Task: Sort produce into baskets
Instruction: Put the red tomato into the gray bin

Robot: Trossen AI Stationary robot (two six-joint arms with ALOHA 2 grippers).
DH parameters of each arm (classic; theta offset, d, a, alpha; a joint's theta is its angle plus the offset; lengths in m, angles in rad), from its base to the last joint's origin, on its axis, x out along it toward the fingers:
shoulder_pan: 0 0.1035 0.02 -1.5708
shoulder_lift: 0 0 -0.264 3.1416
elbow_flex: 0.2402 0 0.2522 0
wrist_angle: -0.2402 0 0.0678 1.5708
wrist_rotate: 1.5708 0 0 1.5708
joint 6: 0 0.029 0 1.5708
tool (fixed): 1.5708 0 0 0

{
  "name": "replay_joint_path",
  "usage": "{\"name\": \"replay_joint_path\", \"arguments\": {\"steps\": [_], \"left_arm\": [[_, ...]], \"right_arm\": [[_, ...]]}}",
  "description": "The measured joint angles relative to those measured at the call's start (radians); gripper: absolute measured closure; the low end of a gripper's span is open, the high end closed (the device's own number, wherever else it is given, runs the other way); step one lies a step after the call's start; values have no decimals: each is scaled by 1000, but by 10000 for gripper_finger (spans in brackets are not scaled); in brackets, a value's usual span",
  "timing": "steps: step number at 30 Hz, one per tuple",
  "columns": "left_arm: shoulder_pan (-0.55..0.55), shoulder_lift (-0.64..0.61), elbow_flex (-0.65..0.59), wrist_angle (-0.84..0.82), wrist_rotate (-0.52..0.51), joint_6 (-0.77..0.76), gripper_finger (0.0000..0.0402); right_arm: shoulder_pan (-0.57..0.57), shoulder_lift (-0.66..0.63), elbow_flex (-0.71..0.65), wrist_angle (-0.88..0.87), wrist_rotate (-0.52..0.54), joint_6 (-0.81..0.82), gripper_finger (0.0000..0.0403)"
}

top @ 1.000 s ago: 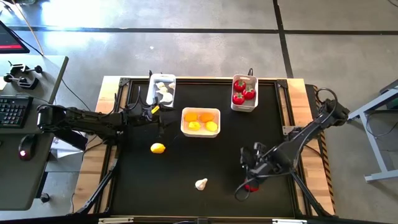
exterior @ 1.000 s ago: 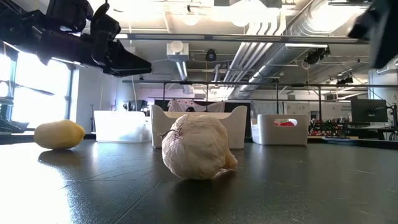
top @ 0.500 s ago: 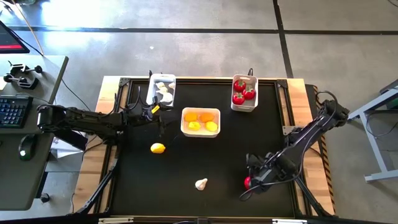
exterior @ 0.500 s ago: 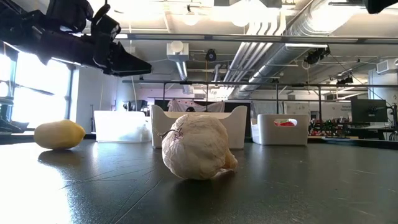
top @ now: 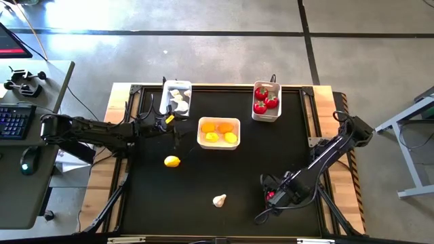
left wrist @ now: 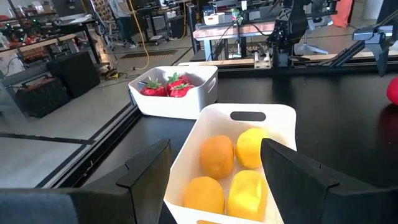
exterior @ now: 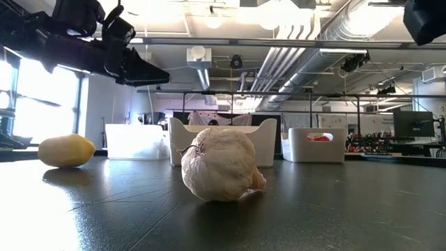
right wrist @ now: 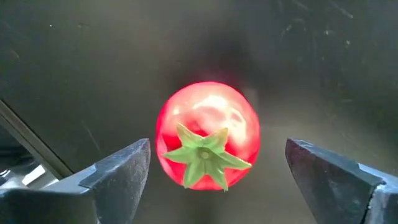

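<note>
1. A matte black table (top: 203, 183) is filling the overhead view, with three smooth white plastic baskets along its far side.
2. The narrow left basket (top: 178, 97) is holding pale, lumpy garlic bulbs; the wider middle basket (top: 218, 133) is holding two yellow lemons and two oranges (left wrist: 235, 168); the narrow right basket (top: 266, 102) is holding glossy red tomatoes (left wrist: 166, 88) with green tops.
3. A loose yellow lemon (top: 172, 161) is lying on the table left of centre, and a papery white garlic bulb (exterior: 221, 164) is sitting nearer the front edge.
4. The right claw (right wrist: 217, 177) is hanging near the front right of the table with its two dark fingers spread wide, gripping nothing.
5. A shiny red tomato (right wrist: 208, 135) with a green star-shaped top is resting on the table directly between those fingers, clear of both.
6. From overhead, that tomato is mostly hidden under the right claw.
7. The left claw (left wrist: 214, 180) is hovering beside the middle basket, fingers apart and empty.
8. In the low view, only a corner of the right arm is showing.
</note>
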Motion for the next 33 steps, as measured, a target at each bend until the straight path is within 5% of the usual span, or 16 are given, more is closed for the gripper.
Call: {"name": "replay_joint_path", "arguments": {"steps": [6,13,18,24,33], "left_arm": [[0,0,0,-1,0,0,168],[0,0,0,-6,0,0,168],[0,0,0,-6,0,0,168],[0,0,0,-7,0,1,168],[0,0,0,-21,0,-1,168]], "right_arm": [[2,23,0,19,26,-67,38],[-4,106,0,40,-61,-163,40],[-24,122,0,42,-67,-243,79],[-90,87,0,20,-64,-357,158],[-317,-101,2,-148,37,-556,159]]}}
